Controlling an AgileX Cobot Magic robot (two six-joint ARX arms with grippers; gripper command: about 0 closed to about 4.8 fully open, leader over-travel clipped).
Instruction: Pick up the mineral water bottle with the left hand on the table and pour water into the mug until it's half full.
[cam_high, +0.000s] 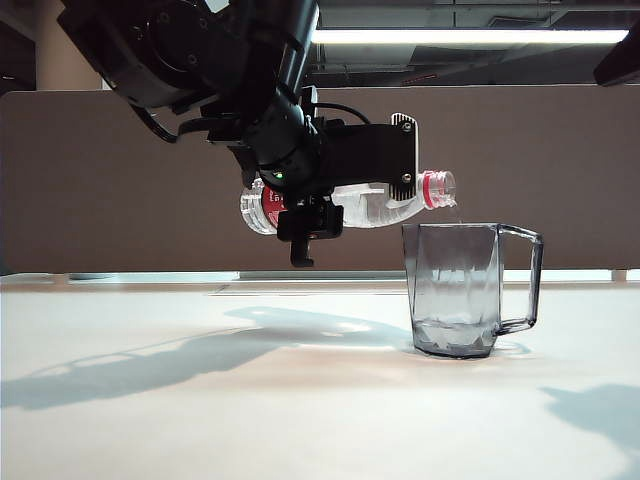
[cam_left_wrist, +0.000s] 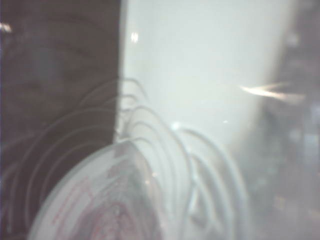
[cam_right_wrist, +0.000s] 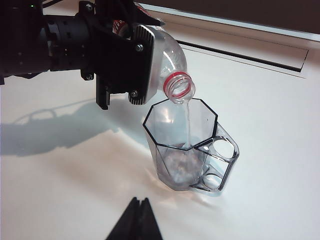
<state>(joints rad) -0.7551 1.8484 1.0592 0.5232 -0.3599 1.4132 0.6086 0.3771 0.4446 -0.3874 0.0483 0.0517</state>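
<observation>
Left jaws (cam_high: 305, 215): my grip is clamped on the mineral water bottle (cam_high: 370, 208), held level above the bench (cam_high: 200, 400)
Bottle mouth: over the mug (cam_high: 465, 290) rim, thin stream falling in
Mug: upright on bench, shallow water inside
Right jaws (cam_right_wrist: 137, 222): near the mug, tips together

The mineral water bottle (cam_high: 375, 208), clear plastic with a red neck ring and a red-and-white label, lies nearly level in the air, clamped by the left hand (cam_high: 310, 215), its open mouth just over the mug's rim. A thin stream falls into the mug (cam_high: 455, 290), a smoky faceted cup standing upright on the white table (cam_high: 200, 400) with little water at its bottom, handle away from the bottle.
</observation>
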